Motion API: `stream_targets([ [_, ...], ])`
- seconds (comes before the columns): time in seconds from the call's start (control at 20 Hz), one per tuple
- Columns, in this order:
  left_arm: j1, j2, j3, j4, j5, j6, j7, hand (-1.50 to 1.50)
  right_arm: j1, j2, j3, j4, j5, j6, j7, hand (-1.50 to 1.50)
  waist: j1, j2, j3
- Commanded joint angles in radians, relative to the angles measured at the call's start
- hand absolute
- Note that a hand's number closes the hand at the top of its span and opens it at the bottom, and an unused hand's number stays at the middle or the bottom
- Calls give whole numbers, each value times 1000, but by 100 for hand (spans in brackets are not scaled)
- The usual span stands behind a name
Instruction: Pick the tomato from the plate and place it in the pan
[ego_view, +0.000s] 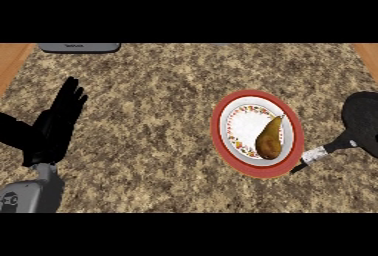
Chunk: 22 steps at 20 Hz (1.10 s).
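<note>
Centrally, slightly right on the speckled granite counter (148, 125): a red-rimmed plate (221, 140) bearing a brownish pear-shaped fruit (270, 138), stem end pointing up-right, no round tomato. Just right of the plate, a black pan (363, 120), handle (325, 150) angled down-left, tip near the plate's rim. At left, left hand (59, 122), fingers straight and spread, raised, holding nothing. Grey appliance edge (80, 47) at top left.

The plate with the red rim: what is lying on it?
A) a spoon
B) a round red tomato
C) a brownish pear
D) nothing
C: a brownish-yellow pear lies on the plate, narrow end pointing up in the view; no tomato shows anywhere.
</note>
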Motion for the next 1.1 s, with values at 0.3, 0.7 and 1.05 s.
stream_targets([
  [0.3, 16, 13, 24, 11, -8, 0, -31, 0, 70, 83, -64, -268, -61, -350, -50, -150, -24, -10, -2],
  [0.7, 47, 20, 46, 1, -9, 15, -16, 0, 314, 364, -17, -752, -162, -458, -167, -150, -59, -25, -4],
  [1.05, 48, -5, 15, -42, -23, 28, -9, 0, 645, 503, 217, -1180, -202, -487, -173, -150, -43, -18, -3],
])
